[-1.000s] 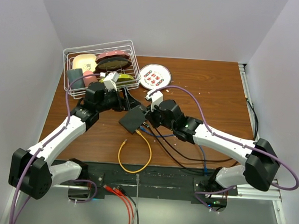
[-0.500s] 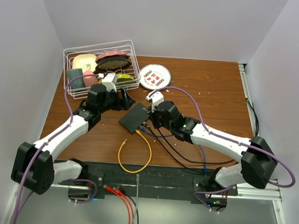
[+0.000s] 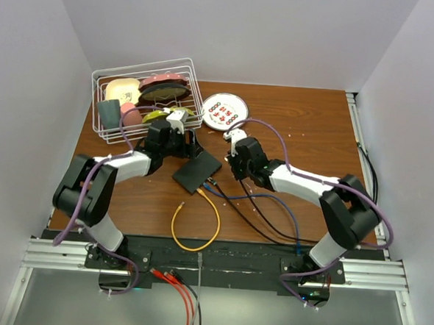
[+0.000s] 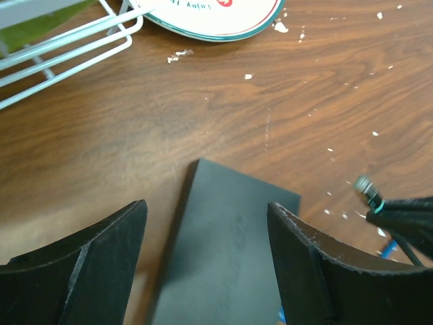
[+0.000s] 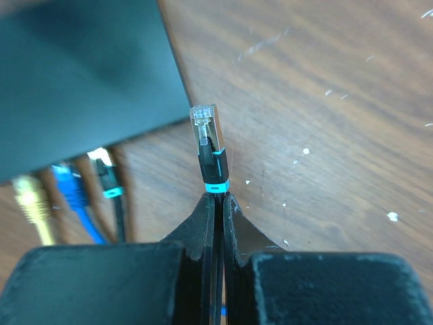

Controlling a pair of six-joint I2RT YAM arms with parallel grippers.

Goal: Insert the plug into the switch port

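Plug [image 5: 206, 145], pinched at its tail by the right gripper [image 5: 215, 203], points beside the box [image 5: 81, 81]; the port row [image 5: 122, 139] lies to its left. Left gripper [image 4: 206, 217] straddles the box, fingers apart.

No fully legible text anywhere (only part of some printed lettering beside a red mark on the white plate [image 3: 224, 111], too cut off for reading)

Matt black on the box [image 4: 223, 257], grained brown wood flecked white on the desk [image 4: 304, 81], clear glossy plastic on the plug [image 5: 206, 127], white-coated wire on the basket [image 4: 67, 51].
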